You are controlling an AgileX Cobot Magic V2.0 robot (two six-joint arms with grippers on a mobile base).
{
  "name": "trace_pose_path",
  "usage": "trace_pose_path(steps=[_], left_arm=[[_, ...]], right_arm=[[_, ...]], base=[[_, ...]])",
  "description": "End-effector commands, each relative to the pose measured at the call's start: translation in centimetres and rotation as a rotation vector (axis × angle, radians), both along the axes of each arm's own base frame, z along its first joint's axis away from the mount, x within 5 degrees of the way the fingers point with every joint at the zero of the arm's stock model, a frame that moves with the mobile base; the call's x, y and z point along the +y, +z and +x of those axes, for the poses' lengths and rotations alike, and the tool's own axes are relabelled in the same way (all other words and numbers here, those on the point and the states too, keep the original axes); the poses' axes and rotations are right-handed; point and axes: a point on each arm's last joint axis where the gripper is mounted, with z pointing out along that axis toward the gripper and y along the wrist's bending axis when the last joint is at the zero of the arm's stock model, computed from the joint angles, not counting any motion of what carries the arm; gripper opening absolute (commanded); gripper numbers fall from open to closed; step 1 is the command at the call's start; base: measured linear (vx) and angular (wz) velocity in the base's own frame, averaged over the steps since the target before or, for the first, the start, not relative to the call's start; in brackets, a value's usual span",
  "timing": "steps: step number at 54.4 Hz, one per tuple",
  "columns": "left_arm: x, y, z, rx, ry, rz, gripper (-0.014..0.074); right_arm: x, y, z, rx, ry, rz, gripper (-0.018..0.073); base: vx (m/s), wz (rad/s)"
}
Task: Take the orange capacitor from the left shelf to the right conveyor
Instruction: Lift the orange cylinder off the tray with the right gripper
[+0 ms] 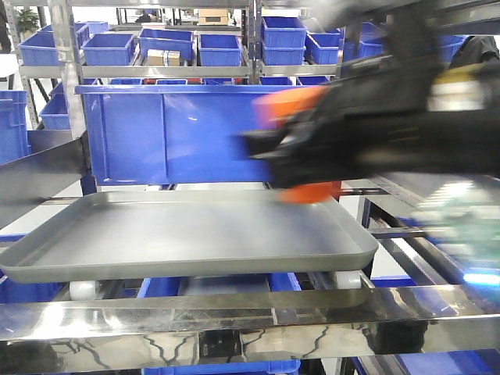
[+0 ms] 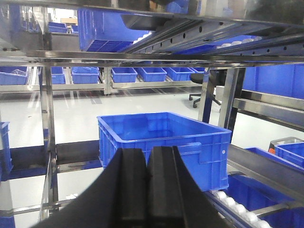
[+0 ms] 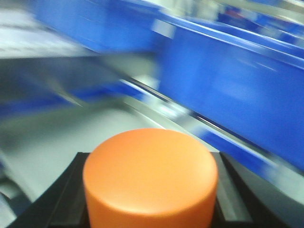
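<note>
So, starting at the left: the left shelf (image 1: pixel 234 306) is seen in the front view with its grey tray (image 1: pixel 156 234) sitting bare, nothing is left lying in it as far as can be made out. The left gripper (image 2: pixel 148 159) is shown in its own wrist view with the fingers pressed together on nothing, pointed toward a blue bin (image 2: pixel 164 137) lower in the racking. It looks parked and isn't expected to matter for this job.

Moving right, the orange capacitor (image 1: pixel 291 108) is found up in the air above the tray's far right corner, not touching it. It's pinched by the right gripper (image 1: pixel 312 152), and in the right wrist view the flat top is seen poking up between the two black jaws. The printed side can't be read here, since everything around that arm is heavily smeared. The smear is taken as a sign of a fast swing, though that's only a guess.

Progress-wise: the pick is pretty much counted as done, since the part is lifted clear of the shelf and firmly held. What's left is the whole carry over to the right and the set-down. The right conveyor isn't caught in any of the views, so how far off it is can't be told.
</note>
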Motion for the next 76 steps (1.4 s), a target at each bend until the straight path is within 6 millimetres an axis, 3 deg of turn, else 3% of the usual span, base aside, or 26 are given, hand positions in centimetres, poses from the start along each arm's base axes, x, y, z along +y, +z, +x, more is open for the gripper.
trace_pose_path(steps=[1, 7, 16, 24, 34, 48, 76], left_arm=[[0.1, 1.8, -0.2, -0.110, -0.005, -0.037, -0.0006], [0.1, 1.8, -0.2, -0.110, -0.005, -0.037, -0.0006], [0.1, 1.8, -0.2, -0.110, -0.005, -0.037, -0.0006], [0.1, 1.8, -0.2, -0.110, -0.005, -0.037, -0.0006], [0.1, 1.8, -0.2, -0.110, -0.005, -0.037, -0.0006], [0.1, 1.8, -0.2, -0.110, -0.005, -0.037, -0.0006], [0.1, 1.8, -0.2, -0.110, -0.005, -0.037, -0.0006]], right_arm=[[-3.7, 2.7, -2.5, -0.137, -0.152, 0.006, -0.0008], [-6.1, 2.1, -5.2, -0.188, -0.189, 0.004, -0.0008], [-9.1, -0.7, -9.6, -0.220, -0.186, 0.076, -0.0008], [-11.3, -4.5, -13.0, -0.240, -0.182, 0.157, -0.0008], [-13.1, -9.8, -15.6, -0.322, -0.170, 0.172, -0.0008], [-13.9, -13.9, -16.7, -0.291, -0.178, 0.206, -0.0008], [-14.0, -14.4, -16.8, -0.283, -0.181, 0.205, -0.0008]], base=[[0.00, 0.00], [0.00, 0.00], [0.00, 0.00], [0.00, 0.00], [0.00, 0.00], [0.00, 0.00], [0.00, 0.00]])
